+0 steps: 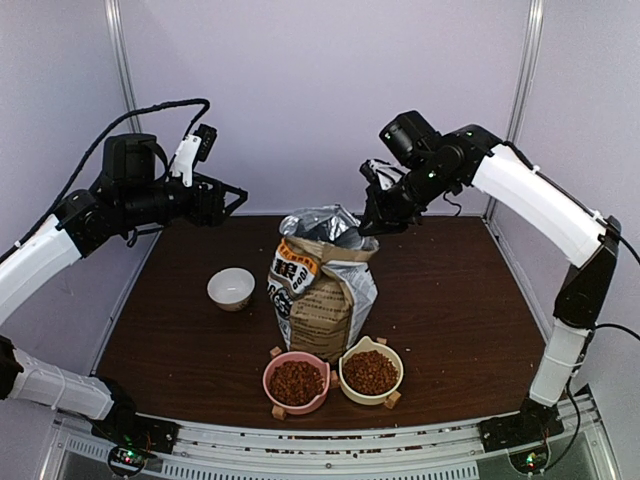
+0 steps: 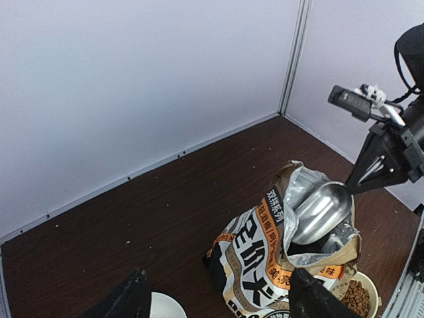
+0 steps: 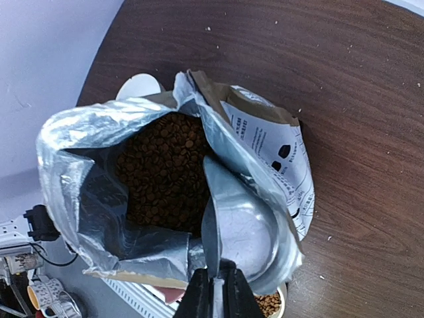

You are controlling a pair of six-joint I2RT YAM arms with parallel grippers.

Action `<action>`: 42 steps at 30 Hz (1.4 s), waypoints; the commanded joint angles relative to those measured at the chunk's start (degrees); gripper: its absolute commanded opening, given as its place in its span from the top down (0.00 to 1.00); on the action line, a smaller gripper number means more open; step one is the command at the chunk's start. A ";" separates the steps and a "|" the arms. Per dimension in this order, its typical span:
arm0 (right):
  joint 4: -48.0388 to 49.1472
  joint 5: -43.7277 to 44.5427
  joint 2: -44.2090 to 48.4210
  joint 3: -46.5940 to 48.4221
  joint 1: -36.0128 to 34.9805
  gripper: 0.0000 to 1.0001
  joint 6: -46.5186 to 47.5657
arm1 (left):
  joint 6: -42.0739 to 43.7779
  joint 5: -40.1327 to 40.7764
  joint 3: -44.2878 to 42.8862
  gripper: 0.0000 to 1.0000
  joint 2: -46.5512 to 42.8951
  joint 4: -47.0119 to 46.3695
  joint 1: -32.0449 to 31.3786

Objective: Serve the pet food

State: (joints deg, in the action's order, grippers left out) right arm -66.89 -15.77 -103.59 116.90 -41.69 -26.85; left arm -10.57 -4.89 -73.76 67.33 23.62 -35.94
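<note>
Pale lilac walls close in a dark brown worktop, with an opened bag standing at its middle. The right jaws are pressed together on the thin handle of a metal scoop. The scoop runs straight out from them, its long axis pointing down into the bag's foil-lined mouth, with the bowl end at the lip nearest the jaws. Whether it touches the foil I cannot tell. The pet food lies just past that bowl, deeper inside the bag and off to one side of the scoop, as a loose heap of reddish-brown pellets. None show in the scoop. The coming move, I judge, turns on driving the bowl along its own axis and sideways into that heap. The right arm, above the bag, is by far the nearer. The left jaws stand wide apart, holding and touching nothing, raised well to the left of the bag. In front of the bag, a pink bowl and a cream bowl sit side by side, each already filled with pellets. A white bowl left of the bag shows none.
</note>
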 commanded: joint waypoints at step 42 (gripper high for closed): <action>69.70 -28.43 25.74 -55.64 8.89 1.00 -38.72 | -0.07 -0.99 0.19 0.26 1.37 -3.14 0.35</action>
State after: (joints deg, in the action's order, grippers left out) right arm -3.60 -42.87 -81.93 62.94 -34.06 -62.87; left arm -10.61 -5.56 -73.76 67.96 23.59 -35.94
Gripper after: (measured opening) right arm 0.099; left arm 0.741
